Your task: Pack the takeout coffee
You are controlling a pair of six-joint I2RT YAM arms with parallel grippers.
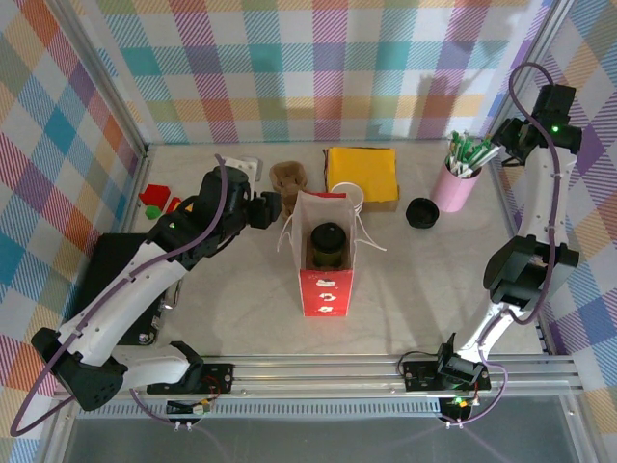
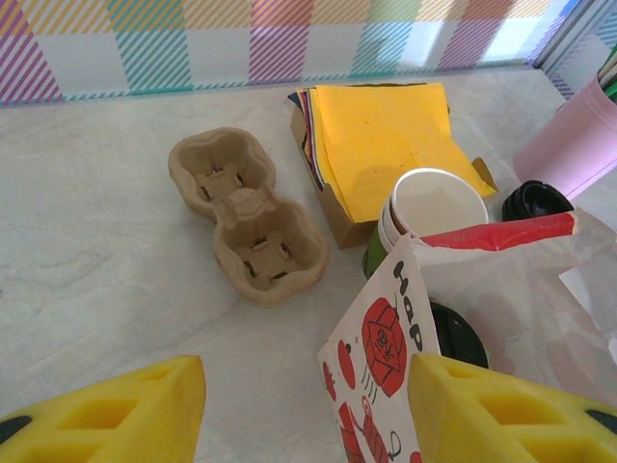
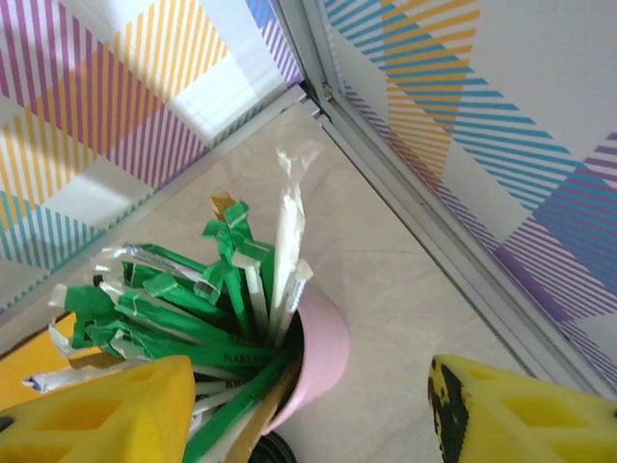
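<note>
Takeout coffee (image 1: 326, 243) is inside the red-and-white paper bag (image 1: 323, 285), upright. From the top camera I mostly see its dark lid down in the open mouth. On the left wrist cam the same lid (image 2: 461, 333) shows just behind the printed bag wall (image 2: 381, 333).

Left gripper (image 1: 273, 205) is just beside the bag's upper left edge, pointing toward the back of the table. On its wrist cam the left gripper (image 2: 304, 386) is spread wide with nothing between the yellow fingers (image 2: 106, 415).

Right gripper (image 1: 499, 149) hangs at the far right corner, over the pink cup (image 1: 458, 188) full of wrapped straws (image 1: 470, 152). On the right wrist cam the right gripper (image 3: 308, 395) is also wide apart and empty. The green and white straws (image 3: 193, 309) fan out of the pink cup (image 3: 323, 357) below it. I can't tell whether the fingers touch the straws.

Behind the bag:
- Nested cup stack (image 1: 349, 198), touching or nearly touching the bag's back edge. On the left wrist cam the stack (image 2: 434, 203) looks open-topped and white inside.
- Yellow napkins (image 1: 362, 172) in a cardboard box. On the left wrist cam the napkins (image 2: 386, 135) are just behind the stack.
- Brown pulp cup carrier (image 1: 287, 178), empty, left of the napkins. The left wrist cam shows both wells of the carrier (image 2: 246, 212) bare.
- Loose black lid (image 1: 420, 212) on the table between the napkin box and the pink cup.
</note>
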